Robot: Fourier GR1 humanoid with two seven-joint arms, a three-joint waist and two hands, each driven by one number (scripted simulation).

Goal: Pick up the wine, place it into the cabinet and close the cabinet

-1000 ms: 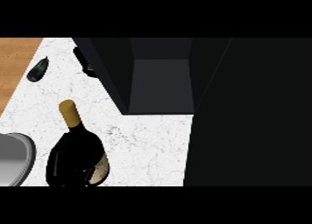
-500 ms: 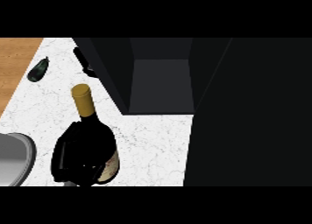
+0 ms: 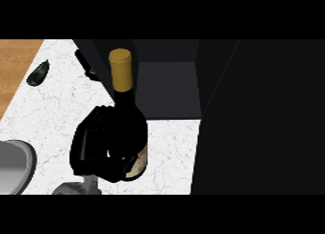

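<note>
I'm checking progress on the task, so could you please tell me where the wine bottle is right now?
In the head view, the wine bottle is centre-left, held in the left hand, its gold-capped neck pointing toward the open cabinet.

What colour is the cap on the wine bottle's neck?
Golden yellow cap, topping the dark wine bottle; head view.

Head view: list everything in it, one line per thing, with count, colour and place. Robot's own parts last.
Wine bottle: one, dark glass with gold-capped neck, centre, neck pointing toward the cabinet.
Cabinet: one, black, open, upper centre, dark mass running down the right side.
Counter: one, white marble, left and centre.
Wooden surface: one, brown, far left.
Small dark green object: one, upper left on the counter; kind unclear.
Grey rounded object: one, lower-left edge, cut off.
Hand: one, black, curled round the bottle's body; grey forearm below.
</note>
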